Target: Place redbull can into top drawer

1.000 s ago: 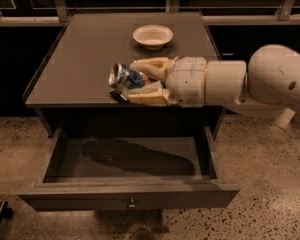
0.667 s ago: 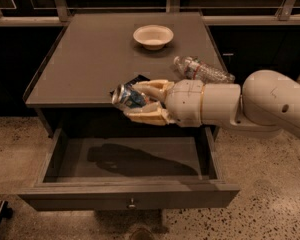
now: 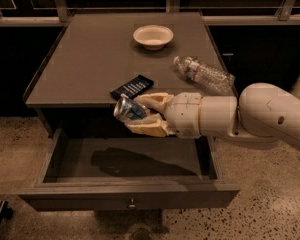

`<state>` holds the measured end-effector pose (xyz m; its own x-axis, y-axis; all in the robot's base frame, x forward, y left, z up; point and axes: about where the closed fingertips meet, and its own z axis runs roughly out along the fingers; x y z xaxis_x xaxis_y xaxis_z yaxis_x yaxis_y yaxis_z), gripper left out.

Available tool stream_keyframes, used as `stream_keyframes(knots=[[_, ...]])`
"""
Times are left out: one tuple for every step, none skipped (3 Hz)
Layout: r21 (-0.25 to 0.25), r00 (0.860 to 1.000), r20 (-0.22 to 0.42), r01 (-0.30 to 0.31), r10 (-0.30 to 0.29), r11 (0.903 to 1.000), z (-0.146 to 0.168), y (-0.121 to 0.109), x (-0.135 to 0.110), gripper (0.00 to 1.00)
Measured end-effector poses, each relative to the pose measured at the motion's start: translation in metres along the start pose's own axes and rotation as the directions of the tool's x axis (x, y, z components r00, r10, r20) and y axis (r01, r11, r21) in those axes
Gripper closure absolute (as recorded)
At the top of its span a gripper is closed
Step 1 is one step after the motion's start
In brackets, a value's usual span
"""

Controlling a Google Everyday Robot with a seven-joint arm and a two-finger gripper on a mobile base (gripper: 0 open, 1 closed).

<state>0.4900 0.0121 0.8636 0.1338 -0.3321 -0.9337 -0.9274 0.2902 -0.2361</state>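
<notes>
I'm holding the tool clamped on the redbull can, tipped sideways above the rear of the open top drawer. I judge this the carry step; next I lower into the drawer, then release.

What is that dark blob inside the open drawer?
Camera view: it is a shadow on the floor of the top drawer, cast by the arm and the pincer, which holds the shiny redbull can above it; the light probably comes from overhead.
</notes>
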Motion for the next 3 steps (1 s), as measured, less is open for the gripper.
stream_keyframes(knots=[[0.023, 0.999, -0.024, -0.045, 0.046, 0.9987, 0.000, -0.001, 0.015, 1.00], [0.061, 0.984, -0.054, -0.164, 0.168, 0.9845, -0.002, 0.000, 0.065, 1.00], [0.090, 0.958, -0.095, -0.263, 0.271, 0.9605, -0.004, 0.005, 0.114, 1.00]])
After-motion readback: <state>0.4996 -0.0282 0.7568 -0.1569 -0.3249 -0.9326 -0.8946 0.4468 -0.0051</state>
